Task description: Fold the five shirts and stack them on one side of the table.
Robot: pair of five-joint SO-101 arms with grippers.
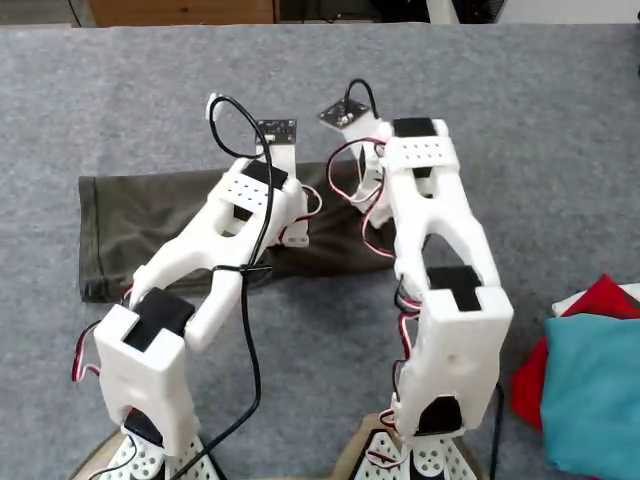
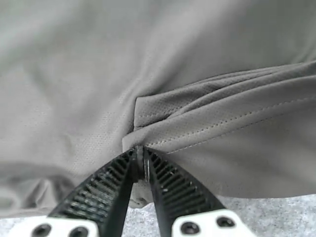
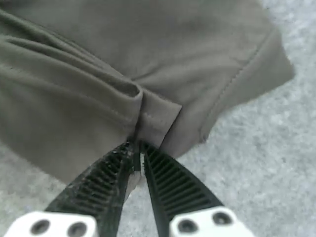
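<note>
Olive shirt (image 1: pixel 150 225) lies flat on the grey table (image 1: pixel 540 110), a long dark band running from 9 o'clock in to the centre in the high view. Its far edge is straight, its near edge partly under the arms. Both arms stretch forward over it, side by side

Left arm (image 1: pixel 200 265): base at 7 o'clock, links angled toward 1 o'clock, wrist pitched down over the shirt's middle stretch. Left gripper (image 2: pixel 139 165): pincer closed narrow, tips nipping a small pleat of the stitched hem. Cloth bunches into ridges that fan away from the pinch. A strip of table shows past the fabric edge

Right arm (image 1: pixel 440 250): base at 5 o'clock, links running almost straight toward 12, wrist tipped down at the shirt's 3 o'clock end, near the table's centre. Right gripper (image 3: pixel 137 157): pincer likewise clamped on a fold of hem, close to a loose corner of the shirt, with bare table just beside that corner

The two wrists are near each other, apart

At 4 o'clock, by the table edge and well apart from the olive shirt: a pile with a teal shirt (image 1: pixel 595 390) over a red shirt (image 1: pixel 600 300), and a bit of white cloth (image 1: pixel 628 292) behind
</note>
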